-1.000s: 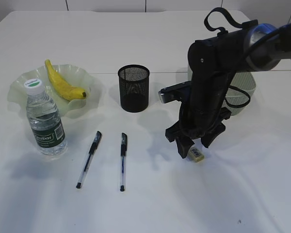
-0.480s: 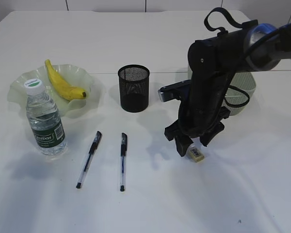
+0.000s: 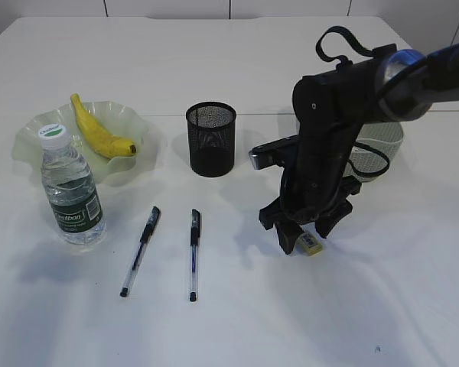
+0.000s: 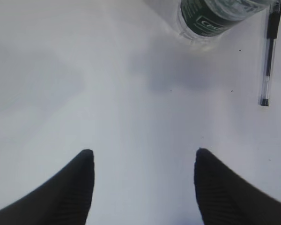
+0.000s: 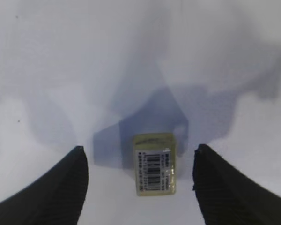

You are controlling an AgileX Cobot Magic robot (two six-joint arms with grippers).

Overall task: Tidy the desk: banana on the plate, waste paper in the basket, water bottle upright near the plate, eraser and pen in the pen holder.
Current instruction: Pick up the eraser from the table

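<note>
The eraser [image 3: 309, 245] lies flat on the table; in the right wrist view it [image 5: 154, 163] shows a barcode label and sits between my open right gripper's [image 5: 139, 152] fingers, nearer the right one. In the exterior view that gripper [image 3: 306, 229] hangs just above it. The banana [image 3: 99, 131] lies on the green plate [image 3: 30, 138]. The water bottle [image 3: 70, 187] stands upright in front of the plate. Two pens [image 3: 141, 249] [image 3: 193, 252] lie on the table. The black mesh pen holder [image 3: 211, 139] stands mid-table. My left gripper [image 4: 143, 154] is open and empty, with the bottle's base [image 4: 215, 18] and a pen [image 4: 268, 51] ahead.
A pale green basket [image 3: 382, 145] stands behind the right arm, partly hidden by it. The table's far edge runs along the top of the exterior view.
My right gripper has come down slightly towards the eraser. Nothing else has moved.
</note>
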